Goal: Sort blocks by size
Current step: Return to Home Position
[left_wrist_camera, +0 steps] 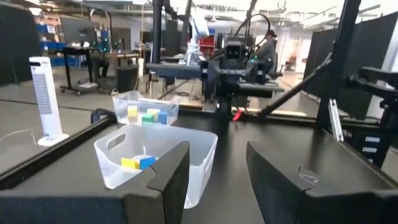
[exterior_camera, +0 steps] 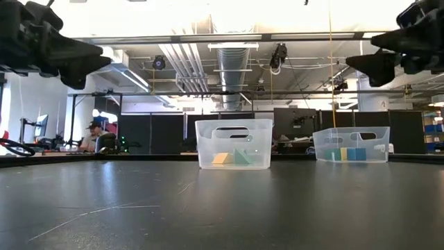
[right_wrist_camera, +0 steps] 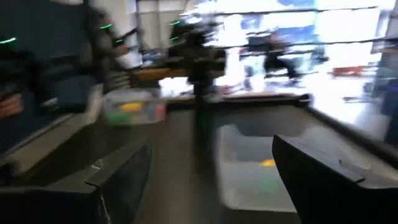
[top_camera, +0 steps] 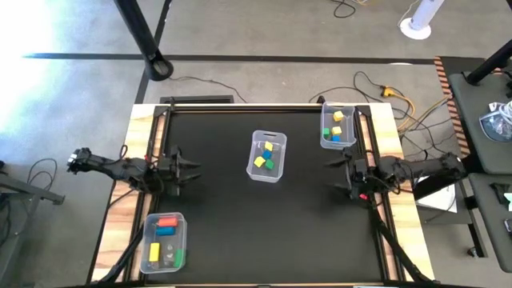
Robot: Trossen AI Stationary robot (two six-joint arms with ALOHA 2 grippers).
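Observation:
Three clear bins hold the blocks. The middle bin (top_camera: 266,156) holds several small yellow, green and blue blocks (top_camera: 269,162). The far-right bin (top_camera: 337,126) holds small yellow, green and blue cubes (top_camera: 336,132). The near-left bin (top_camera: 164,242) holds longer red, blue, yellow and green bars (top_camera: 166,232). My left gripper (top_camera: 190,169) hovers open at the table's left side, pointing toward the middle bin (left_wrist_camera: 155,158). My right gripper (top_camera: 334,173) hovers open at the right side, also facing the middle bin (right_wrist_camera: 255,165). Neither holds anything.
The black table top (top_camera: 264,232) lies bare between the bins, with wooden edges (top_camera: 120,208) on the left and right. Cables (top_camera: 392,100) run on the floor beyond the far edge. A person (exterior_camera: 90,135) sits far off in the room behind.

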